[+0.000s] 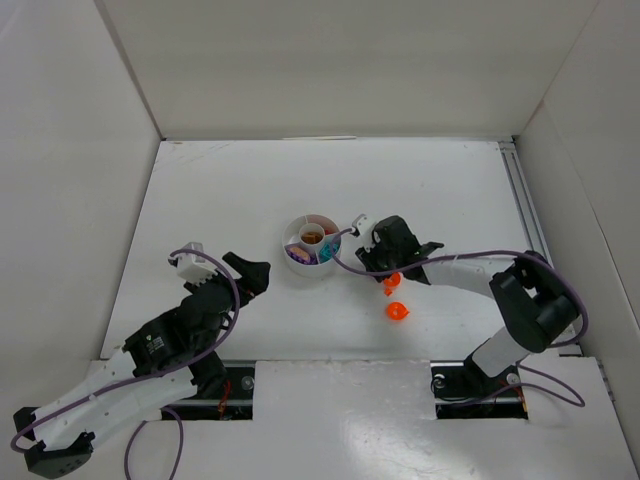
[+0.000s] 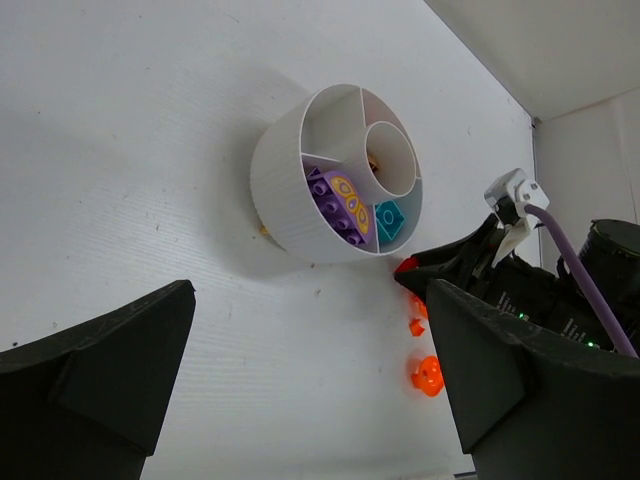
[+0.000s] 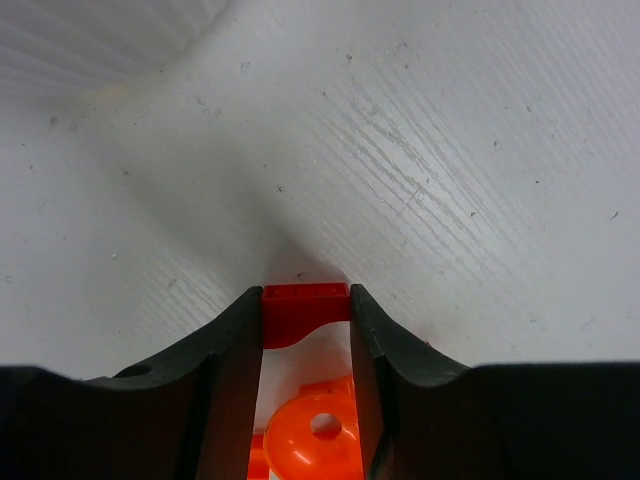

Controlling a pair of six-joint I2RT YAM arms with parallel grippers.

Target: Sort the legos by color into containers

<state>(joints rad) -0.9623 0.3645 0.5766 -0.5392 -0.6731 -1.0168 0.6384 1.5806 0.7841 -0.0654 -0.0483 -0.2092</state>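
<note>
red brick [image 3: 305, 308] pinched by the right gripper [image 3: 306, 335] just beside the white dish [image 1: 300, 266]

from above, the dish sits near the middle of the white table [image 1: 230, 190]. its round middle cup holds a brown piece [image 1: 312, 237]. purple bricks [image 1: 297, 256] lie in the near left wedge, and a teal brick [image 1: 326, 250] lies in the wedge next to it. the right arm reaches in from the right, with its gripper low over the table just right of the dish. orange pieces [image 1: 397, 311] lie loose on the table there, some at the gripper's tip and a bigger round one a little nearer the bases. the left gripper [image 1: 258, 277] hangs left of the dish, apart from it.

in the left wrist view, the left fingers [image 2: 100, 380] stand spread wide with nothing between them, and the dish shows beyond them. a purple piece with a yellow pattern lies on top of the purple bricks. the teal brick is in the adjoining wedge. a sliver of red shows at the right gripper's tip, near the dish wall, and the orange pieces lie on the table closer to the camera.

in the right wrist view, the two black fingers [image 3: 230, 350] press against opposite sides of the red brick, which rests on the table. an orange rounded piece with a hole lies between the fingers, on the camera side of the brick.
</note>
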